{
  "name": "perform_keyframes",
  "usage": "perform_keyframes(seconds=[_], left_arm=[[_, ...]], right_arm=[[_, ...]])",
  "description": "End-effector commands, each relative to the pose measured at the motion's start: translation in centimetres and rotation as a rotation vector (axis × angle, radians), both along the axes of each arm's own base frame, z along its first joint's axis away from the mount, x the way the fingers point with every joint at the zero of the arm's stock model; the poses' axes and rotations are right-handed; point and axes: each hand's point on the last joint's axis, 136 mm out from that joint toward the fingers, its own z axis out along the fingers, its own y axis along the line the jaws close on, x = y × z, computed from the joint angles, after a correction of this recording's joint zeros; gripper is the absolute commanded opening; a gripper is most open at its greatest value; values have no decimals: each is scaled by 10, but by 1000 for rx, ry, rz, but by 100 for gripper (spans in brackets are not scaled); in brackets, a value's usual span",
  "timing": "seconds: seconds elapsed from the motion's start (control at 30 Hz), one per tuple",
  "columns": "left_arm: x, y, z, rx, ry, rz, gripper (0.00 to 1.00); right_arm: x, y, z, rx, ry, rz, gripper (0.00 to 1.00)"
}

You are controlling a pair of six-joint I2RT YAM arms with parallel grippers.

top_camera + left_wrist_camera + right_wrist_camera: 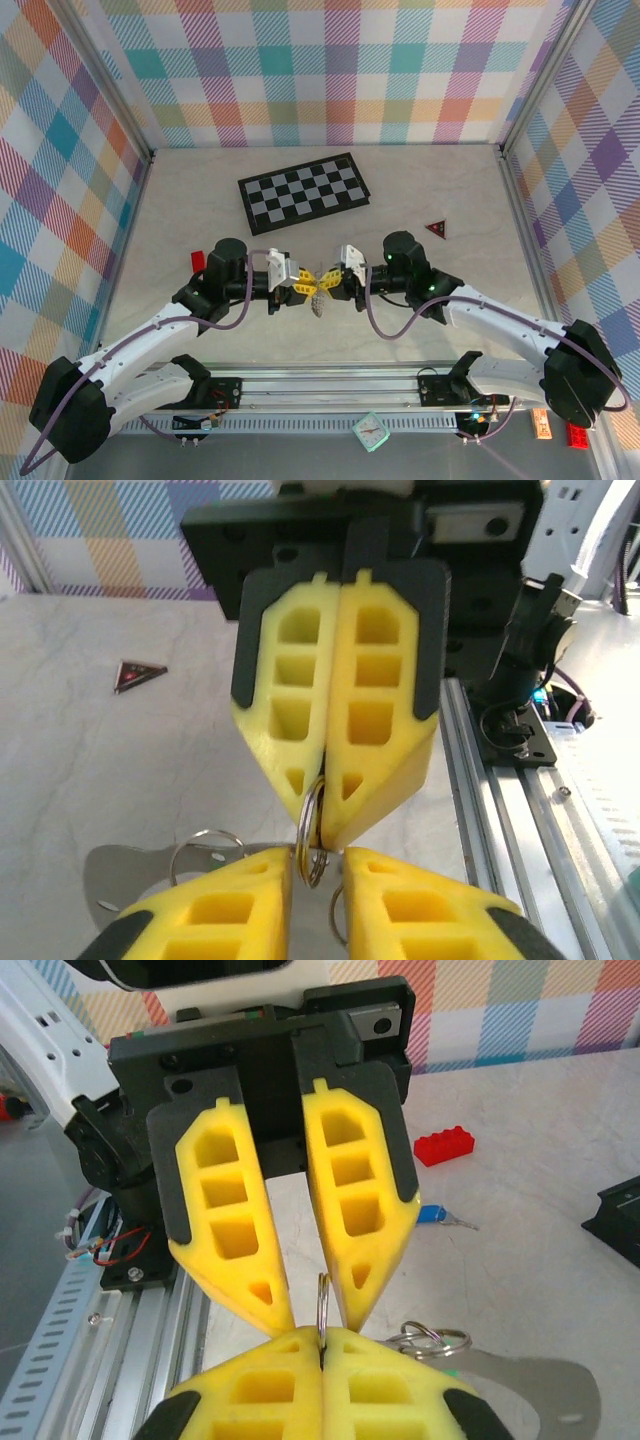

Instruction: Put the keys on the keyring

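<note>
The silver keyring (322, 1305) is pinched upright by the fully closed right gripper (322, 1345), while the facing left gripper (316, 1322) is parted only slightly around it, probably for a regrip, and the blue key (437, 1215) is seen lying on the tabletop (540, 1140) beyond the left gripper.

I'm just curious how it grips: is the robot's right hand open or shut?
Shut. On the right hand, yellow fingers meet without a gap, pinching the keyring.

chessboard (305, 193) rear centre | triangle (436, 228) to its right | keyring (318, 302) before it, between left claw (304, 285) and right claw (336, 283)
</note>
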Motion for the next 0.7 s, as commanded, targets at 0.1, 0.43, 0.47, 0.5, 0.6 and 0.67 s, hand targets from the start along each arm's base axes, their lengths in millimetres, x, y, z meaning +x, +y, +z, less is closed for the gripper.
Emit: perform_keyframes(seconds=[0.1, 0.43, 0.47, 0.5, 0.6, 0.67], left_arm=[[8, 3, 10, 54, -69, 31, 23], [7, 1, 16, 57, -69, 17, 24], [8, 1, 15, 60, -65, 15, 24], [8, 0, 14, 66, -62, 13, 24], [8, -1, 13, 75, -55, 7, 22], [8, -1, 14, 73, -58, 3, 20]], right_arm=[[-2, -7, -4, -203, -64, 32, 0], [-6, -7, -2, -359, -102, 102, 0], [-7, -5, 0, -362, -107, 110, 0], [-8, -3, 1, -364, -111, 117, 0], [-10, 1, 3, -384, -120, 141, 0], [-11, 4, 4, -406, -124, 151, 0]])
